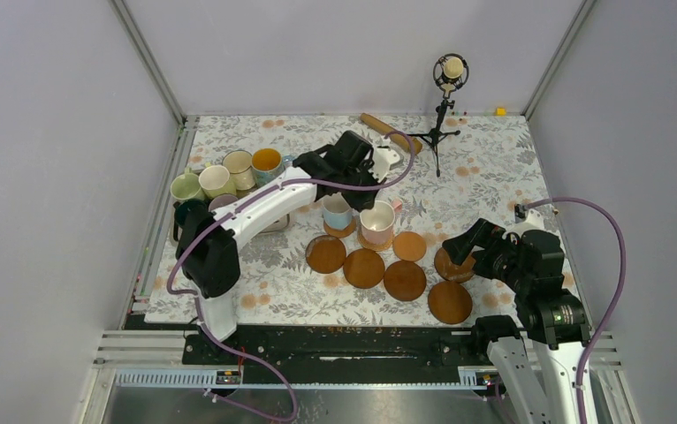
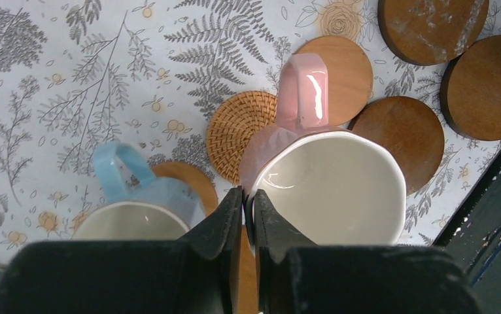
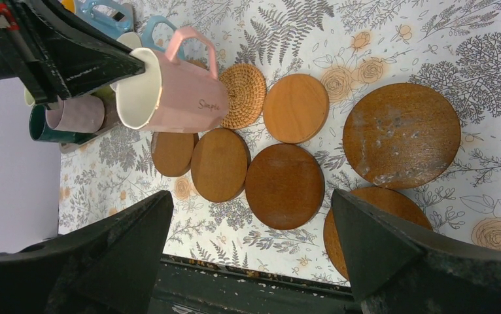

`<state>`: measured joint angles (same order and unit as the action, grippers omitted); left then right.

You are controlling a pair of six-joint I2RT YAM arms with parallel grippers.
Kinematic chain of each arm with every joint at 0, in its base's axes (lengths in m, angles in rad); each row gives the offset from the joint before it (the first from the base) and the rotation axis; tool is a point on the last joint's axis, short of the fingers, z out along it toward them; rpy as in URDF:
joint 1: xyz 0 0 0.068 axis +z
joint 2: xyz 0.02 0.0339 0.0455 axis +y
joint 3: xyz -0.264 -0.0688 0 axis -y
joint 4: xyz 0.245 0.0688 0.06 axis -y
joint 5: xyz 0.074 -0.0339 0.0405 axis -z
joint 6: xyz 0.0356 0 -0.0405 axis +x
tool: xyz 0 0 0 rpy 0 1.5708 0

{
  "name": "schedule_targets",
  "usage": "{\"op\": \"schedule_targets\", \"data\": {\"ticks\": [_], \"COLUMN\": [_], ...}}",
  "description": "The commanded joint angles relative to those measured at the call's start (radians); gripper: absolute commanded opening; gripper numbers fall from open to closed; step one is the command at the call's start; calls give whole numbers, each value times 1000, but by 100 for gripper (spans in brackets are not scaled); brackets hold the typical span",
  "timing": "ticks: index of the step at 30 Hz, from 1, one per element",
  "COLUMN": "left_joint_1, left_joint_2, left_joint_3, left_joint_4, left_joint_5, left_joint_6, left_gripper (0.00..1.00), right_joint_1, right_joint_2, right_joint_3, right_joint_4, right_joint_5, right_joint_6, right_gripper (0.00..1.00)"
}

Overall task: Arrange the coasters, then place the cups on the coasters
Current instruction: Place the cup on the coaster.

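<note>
— Where's that glossy pink ceramic mug (image 2: 326, 190) just now?

— Right under the left gripper (image 2: 248, 199). Its two black fingers (image 2: 225, 226) are clenched on the rim, one inside the wall and one outside, with the handle pointing away from the wrist.

— Is it set down?

— Its base is over the small round woven rattan coaster (image 2: 231, 131), which pokes out beyond the fingertips. I can't tell whether it touches, and it looks off-centre to me.

— And around it?

— A light blue handled mug (image 2: 137, 196) stands just beside the outer finger on its own tan wooden disc (image 2: 186, 176). The right gripper (image 3: 251, 196) hangs empty with its jaws spread wide over the dark brown wooden coasters (image 3: 401, 134), well apart from the pink mug.

— So what could go wrong?

— That's a thin pinch on a rim, so I'd say the mug could swing or slip if the arm jolts. Let go where it is and it may land half on the rattan and rock, or push that light little mat aside. And the blue mug is so close that the fingers, spreading to release, might nudge it off its disc.
</note>
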<state>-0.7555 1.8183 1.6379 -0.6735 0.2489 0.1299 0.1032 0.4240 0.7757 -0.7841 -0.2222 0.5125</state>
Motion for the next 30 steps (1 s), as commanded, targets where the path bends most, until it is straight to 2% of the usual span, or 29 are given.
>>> {"op": "schedule_targets", "data": {"ticks": [1,16,30], "left_joint_1": [-27,-26,-24], "left_joint_2": [7,94,109], "left_joint_3": [68,129,100], "left_joint_4": [132,60,79], "left_joint_5": [5,-52,-60], "left_joint_6": [2,63,68], "left_gripper": [0,0,0], "right_joint_1": [4,5,4], "right_joint_2": [-7,13,13], "right_joint_3": [34,29,20], "right_joint_4": [-8,-6,5], "right_joint_5": [19,20,14], "right_joint_6": [-8,-12,-10], "right_gripper": [100,99,99]}}
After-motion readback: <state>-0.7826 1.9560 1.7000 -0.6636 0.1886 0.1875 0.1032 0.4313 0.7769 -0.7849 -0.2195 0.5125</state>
